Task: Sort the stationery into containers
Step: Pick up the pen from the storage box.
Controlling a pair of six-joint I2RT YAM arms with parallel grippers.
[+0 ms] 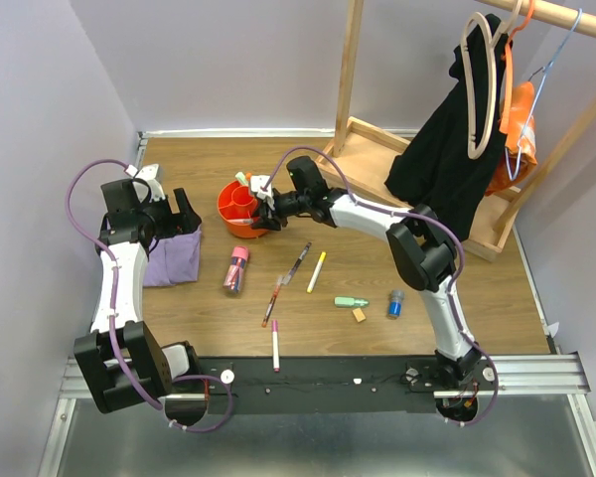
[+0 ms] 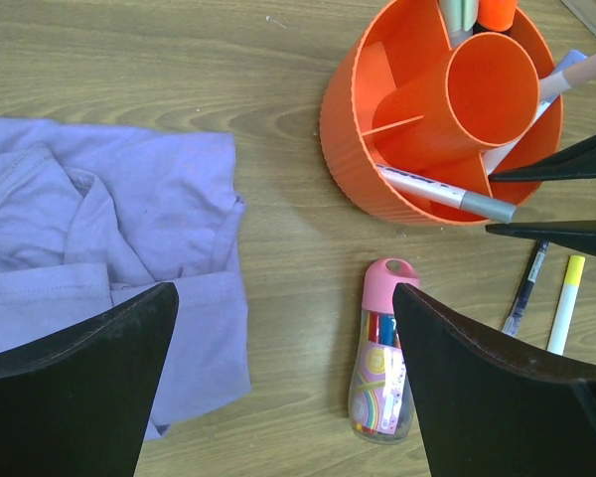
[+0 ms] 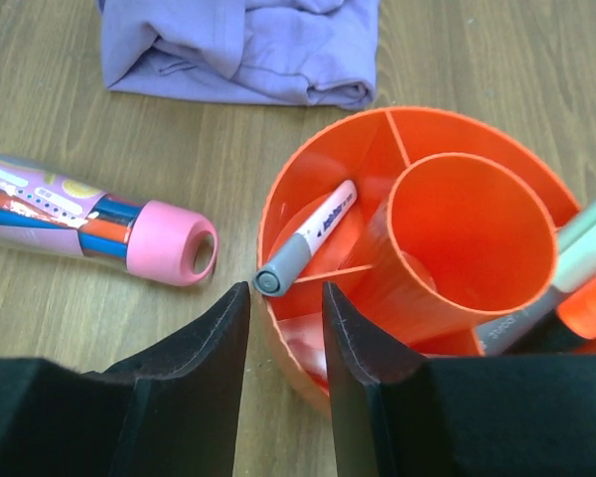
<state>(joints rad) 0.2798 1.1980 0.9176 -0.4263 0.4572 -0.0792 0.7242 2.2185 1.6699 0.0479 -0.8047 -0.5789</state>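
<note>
The orange tub [image 1: 238, 204] stands at the back middle; it also shows in the right wrist view [image 3: 477, 238] and the left wrist view [image 2: 447, 109]. My right gripper [image 1: 259, 215] is at its rim, jaws a little apart [image 3: 283, 291], one finger outside the wall and one inside. A white grey-capped marker [image 3: 313, 234] lies in a compartment, its cap over the rim just past my fingertips. The pink-capped tube [image 1: 237, 268] lies on the table. My left gripper [image 1: 179, 211] is wide open and empty [image 2: 283, 308] above the purple cloth's [image 2: 99, 229] edge.
Loose on the table: a dark pen [image 1: 299, 260], a yellow marker [image 1: 317, 270], a red pen [image 1: 274, 298], a pink pen [image 1: 275, 348], a green highlighter [image 1: 352, 301], a tan eraser [image 1: 359, 315], a blue cylinder [image 1: 394, 303]. A wooden rack [image 1: 427, 169] with hanging clothes stands at the back right.
</note>
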